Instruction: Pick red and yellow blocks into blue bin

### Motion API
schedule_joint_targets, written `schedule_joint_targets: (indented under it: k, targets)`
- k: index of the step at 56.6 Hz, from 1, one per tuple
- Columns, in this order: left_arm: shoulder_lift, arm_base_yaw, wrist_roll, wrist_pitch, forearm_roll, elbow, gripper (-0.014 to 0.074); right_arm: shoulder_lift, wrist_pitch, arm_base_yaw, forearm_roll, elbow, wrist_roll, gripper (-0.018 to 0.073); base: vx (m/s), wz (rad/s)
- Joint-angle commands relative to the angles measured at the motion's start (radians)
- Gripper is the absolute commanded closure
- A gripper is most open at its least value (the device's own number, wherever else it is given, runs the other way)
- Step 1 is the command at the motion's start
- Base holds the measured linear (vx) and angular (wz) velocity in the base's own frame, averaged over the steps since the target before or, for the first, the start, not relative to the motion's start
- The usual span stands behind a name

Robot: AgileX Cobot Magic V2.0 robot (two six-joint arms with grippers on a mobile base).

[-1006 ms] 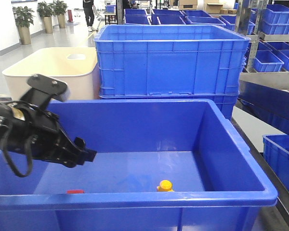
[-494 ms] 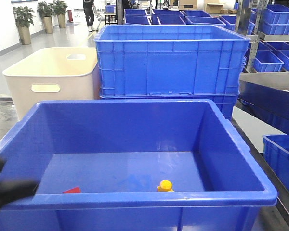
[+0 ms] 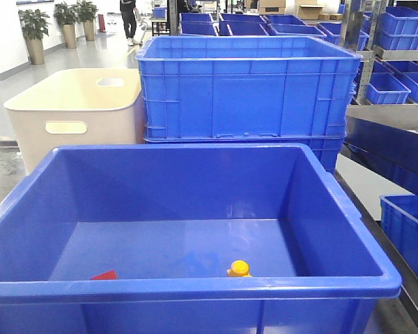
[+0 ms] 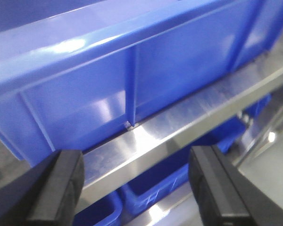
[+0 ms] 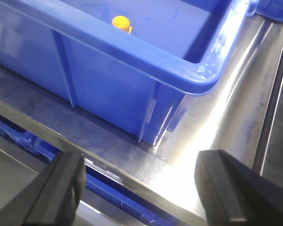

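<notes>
Item: red block [image 3: 104, 275]. Lies on the floor of the blue bin [image 3: 195, 287], near-left, mostly hidden behind the near rim; only its top shows.

Item: yellow block [image 3: 239, 268]. Rests on the bin floor near the middle of the near wall, well apart from the red one; also seen over the rim in my right wrist view.

Item: blue bin. Stands on a steel shelf rail [image 5: 132, 165], open-topped, holding both blocks.

Item: my left gripper [image 4: 137, 188]. Fingers released and spread, grasping nothing, below the bin's outer wall.

Item: my right gripper [image 5: 139, 188]. Fingers likewise apart and empty, outside the bin's near-right corner.

Status: both blocks appear deposited; I judge the task complete, nothing left to pick.

Surroundings: cream tub [image 3: 76, 104] far left, stacked blue crates [image 3: 247, 90] behind.
</notes>
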Motion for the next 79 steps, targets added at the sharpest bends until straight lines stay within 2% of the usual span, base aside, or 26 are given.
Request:
schedule_joint_targets:
  k: [1,10,27,31,39,69,79]
  targets:
    - [0.000,-0.002,-0.056,-0.158,-0.015,0.017,0.0051,0.000,-0.060,-0.002,-0.026,-0.028,0.036,0.0046,0.00,0.00]
    - [0.000,-0.002,-0.056,-0.197,-0.009,0.045,0.0166,0.000,-0.037,-0.002,-0.025,-0.028,0.033,0.0165,0.00,0.00]
    - [0.000,-0.002,-0.056,-0.200,0.023,0.045,0.0529,0.000,-0.007,-0.002,-0.024,-0.028,0.033,0.0530,0.00,0.00]
    - [0.000,-0.002,-0.056,-0.202,0.031,0.045,0.0601,0.000,-0.004,-0.002,-0.023,-0.028,0.033,0.0576,0.00,0.00]
    - [0.000,-0.002,-0.055,-0.202,0.068,0.045,0.0606,0.000,-0.006,-0.002,-0.022,-0.028,0.037,0.0574,0.00,0.00]
    - [0.000,-0.002,-0.055,-0.197,0.067,0.045,0.0603,0.000,-0.006,-0.002,-0.022,-0.028,0.037,0.0569,0.00,0.00]
    - [-0.022,0.005,-0.051,-0.257,0.268,0.080,0.0601,0.000,-0.006,-0.002,-0.022,-0.028,0.037,0.0569,0.00,0.00]
